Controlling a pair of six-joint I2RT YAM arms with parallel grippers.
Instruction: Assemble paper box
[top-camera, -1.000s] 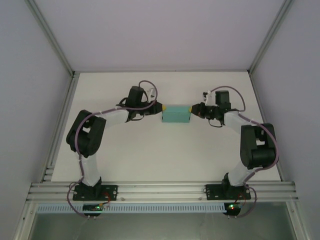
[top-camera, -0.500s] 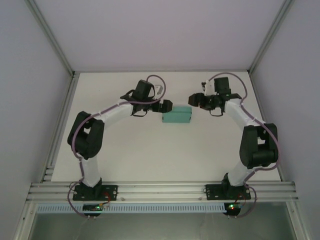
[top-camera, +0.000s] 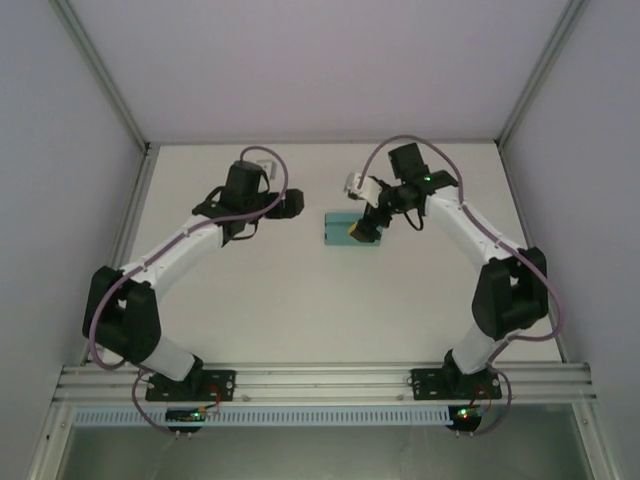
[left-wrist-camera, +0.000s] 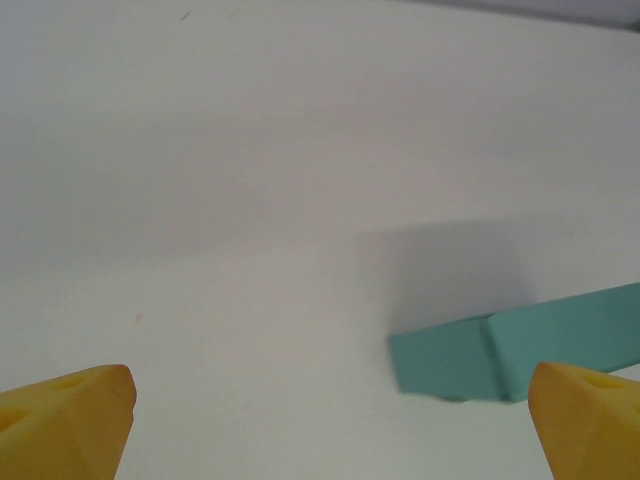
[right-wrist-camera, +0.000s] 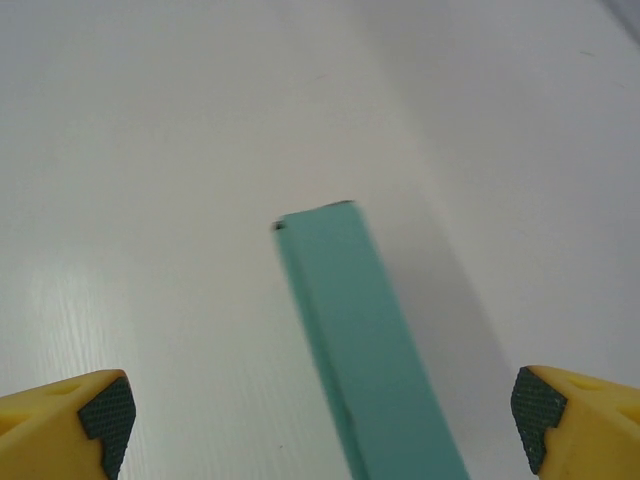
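Under bright light, paper box (left-wrist-camera: 520, 345) casts soft shadow

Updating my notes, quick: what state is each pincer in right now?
Left pincer: open, holding nothing.
Right pincer: open above the paper box, not gripping it.

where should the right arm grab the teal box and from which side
Probably the two long side walls near mid-length, coming straight down from above. The paper box lies flat and closed on the table. In the right wrist view its narrow width sits between the open jaws of the right gripper, so they should span it without turning.
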